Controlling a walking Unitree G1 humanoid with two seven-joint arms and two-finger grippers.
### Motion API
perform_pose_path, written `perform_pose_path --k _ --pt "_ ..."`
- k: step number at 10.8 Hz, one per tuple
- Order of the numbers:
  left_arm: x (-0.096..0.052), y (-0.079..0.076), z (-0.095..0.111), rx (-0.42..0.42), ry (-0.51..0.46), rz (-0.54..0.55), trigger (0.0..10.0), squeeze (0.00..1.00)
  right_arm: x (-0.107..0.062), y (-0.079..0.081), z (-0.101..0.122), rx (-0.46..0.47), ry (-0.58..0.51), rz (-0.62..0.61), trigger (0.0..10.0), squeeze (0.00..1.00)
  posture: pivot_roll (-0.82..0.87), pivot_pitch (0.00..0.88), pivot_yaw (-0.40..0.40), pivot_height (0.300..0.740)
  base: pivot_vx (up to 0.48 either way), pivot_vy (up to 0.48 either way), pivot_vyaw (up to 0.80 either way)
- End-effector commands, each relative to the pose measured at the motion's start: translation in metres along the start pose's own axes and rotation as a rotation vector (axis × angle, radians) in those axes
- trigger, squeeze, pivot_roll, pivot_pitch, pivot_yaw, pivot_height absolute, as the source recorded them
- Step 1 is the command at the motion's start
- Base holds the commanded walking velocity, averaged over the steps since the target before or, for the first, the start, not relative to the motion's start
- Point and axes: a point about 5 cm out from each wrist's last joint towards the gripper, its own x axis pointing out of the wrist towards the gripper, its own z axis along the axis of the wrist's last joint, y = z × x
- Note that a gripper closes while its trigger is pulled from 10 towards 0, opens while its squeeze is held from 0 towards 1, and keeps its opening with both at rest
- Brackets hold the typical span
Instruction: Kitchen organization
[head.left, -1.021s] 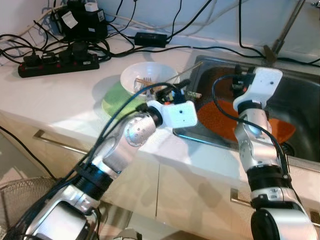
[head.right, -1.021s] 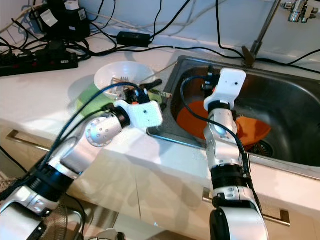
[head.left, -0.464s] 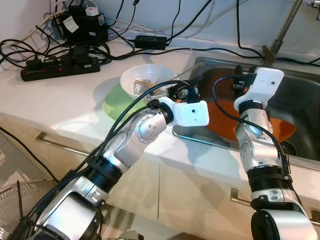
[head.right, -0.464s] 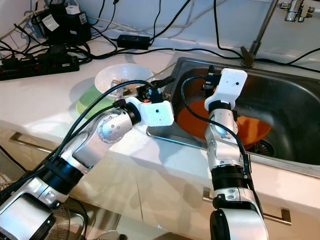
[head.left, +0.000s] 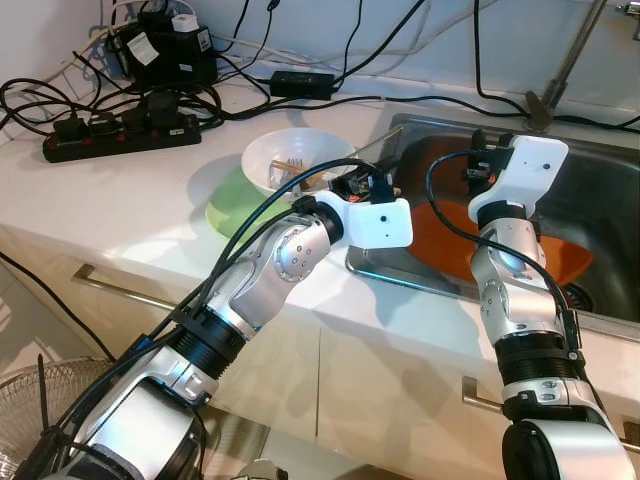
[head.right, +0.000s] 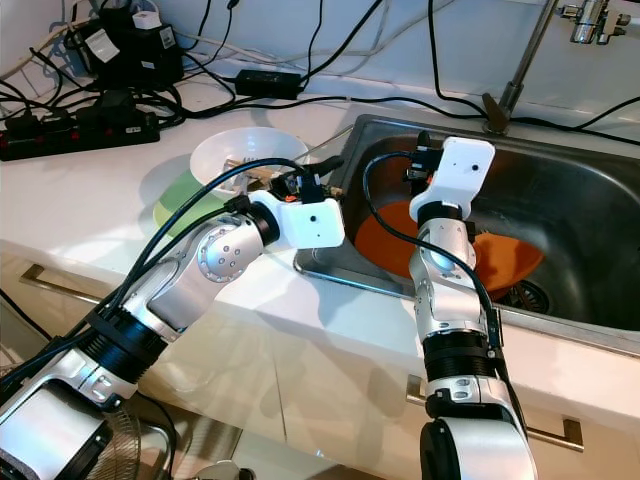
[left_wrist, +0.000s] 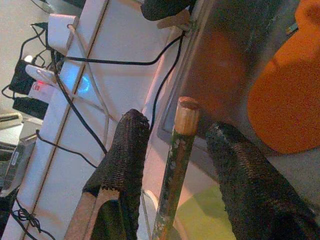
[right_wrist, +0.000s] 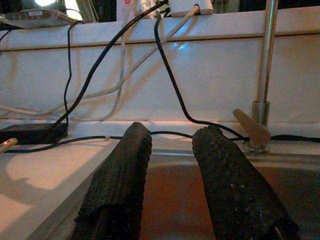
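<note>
Sink (head.left: 600, 190) holds an orange plate (head.left: 450, 235); white bowl (head.left: 290, 160) on a green plate (head.left: 228, 200) sits on the desk (head.left: 120, 200) beside it. Left end effector (left_wrist: 175, 145) spread wide, straddling a wooden stick (left_wrist: 177, 150) leaning from the bowl, likely lined up for a grasp; the head view hides this. Right end effector (right_wrist: 172, 170) open, empty, over the sink.

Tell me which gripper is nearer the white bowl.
Left. The left gripper reaches beside the white bowl, at its sink-side rim; the right gripper is farther off, over the sink.
</note>
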Motion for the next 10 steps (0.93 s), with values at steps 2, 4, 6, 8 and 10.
perform_pose_path --k 2,4,6,8,10 --pt "0.001 0.006 0.002 0.007 -0.003 0.024 0.0 0.0 0.002 -0.002 0.004 0.002 -0.007 -0.006 10.0 0.0 0.19 0.053 0.01 0.725 0.0 0.0 0.0" --pt "0.001 0.01 0.002 0.01 -0.004 0.039 0.0 0.0 0.003 -0.001 0.005 0.003 -0.009 -0.003 10.0 0.0 0.2 0.051 0.008 0.725 0.0 0.0 0.0" --pt "0.001 0.015 0.005 0.02 -0.013 0.062 0.0 0.0 0.003 0.0 0.005 0.003 -0.009 0.001 10.0 0.0 0.2 0.049 0.005 0.725 0.0 0.0 0.0" --pt "0.0 0.022 0.008 0.035 -0.022 0.085 0.0 0.0 0.004 0.0 0.004 0.003 -0.007 0.002 10.0 0.0 0.2 0.048 0.004 0.725 0.0 0.0 0.0" --pt "0.0 0.026 0.01 0.044 -0.03 0.105 0.0 0.0 0.004 0.0 0.004 0.004 -0.006 0.003 10.0 0.0 0.2 0.048 0.003 0.725 0.0 0.0 0.0"
